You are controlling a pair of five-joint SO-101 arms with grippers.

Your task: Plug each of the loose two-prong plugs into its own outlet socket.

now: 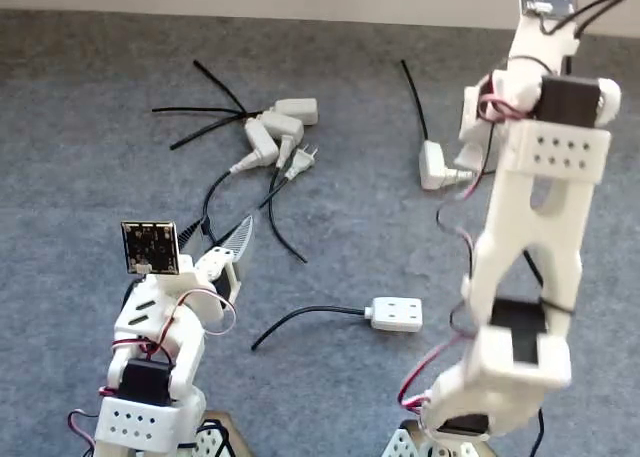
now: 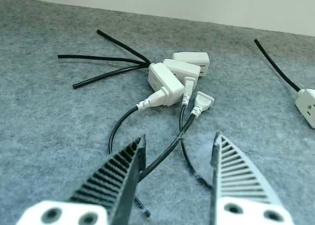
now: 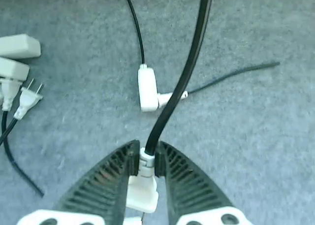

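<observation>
Loose plug (image 1: 301, 163) just right of socket cluster (image 1: 283, 125); lone socket (image 1: 396, 314) far right

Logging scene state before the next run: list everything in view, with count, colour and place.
socket cluster: three, white, far side, left of centre, packed together.
lone socket: one, white, far right, beside the right arm.
near socket: one, white, between the arm bases, nothing plugged in.
seated plugs: three, white; two in the cluster, one in the lone socket.
loose plug: one, white, prongs bare, beside the cluster.
held plug: one, white, in the right pincer.
cables: black, trailing from sockets and plugs.
table: one, grey, carpet-like.
left pincer: one, dark fingers, open, short of the loose plug.
right pincer: one, dark fingers, shut on the held plug.
</observation>
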